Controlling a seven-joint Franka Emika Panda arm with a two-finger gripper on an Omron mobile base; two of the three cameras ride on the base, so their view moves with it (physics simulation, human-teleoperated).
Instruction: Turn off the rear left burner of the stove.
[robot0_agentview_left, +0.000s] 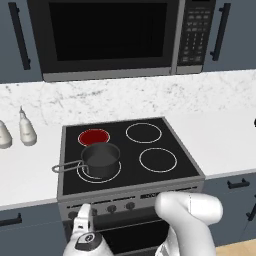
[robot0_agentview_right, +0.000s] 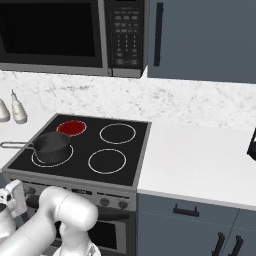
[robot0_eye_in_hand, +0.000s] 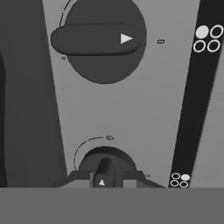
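The rear left burner (robot0_agentview_left: 94, 136) glows red on the black glass stove (robot0_agentview_left: 129, 148); from the right it shows as the same red disc (robot0_agentview_right: 71, 127). My gripper (robot0_agentview_left: 83, 214) is down at the left end of the stove's front knob row, also seen at the left edge (robot0_agentview_right: 14, 196). In the hand view my gripper (robot0_eye_in_hand: 103, 179) has a finger on each side of the raised bar of a dark knob (robot0_eye_in_hand: 104, 164), whose white arrow points up the frame. A second knob (robot0_eye_in_hand: 103, 41) fills the top, its bar level and arrow pointing right.
A grey saucepan (robot0_agentview_left: 101, 159) sits on the front left burner, its handle sticking out left. A black microwave (robot0_agentview_left: 115, 35) hangs above. Two white bottles (robot0_agentview_left: 26, 129) stand on the counter to the left. My white forearm (robot0_agentview_left: 192, 210) crosses in front of the oven door.
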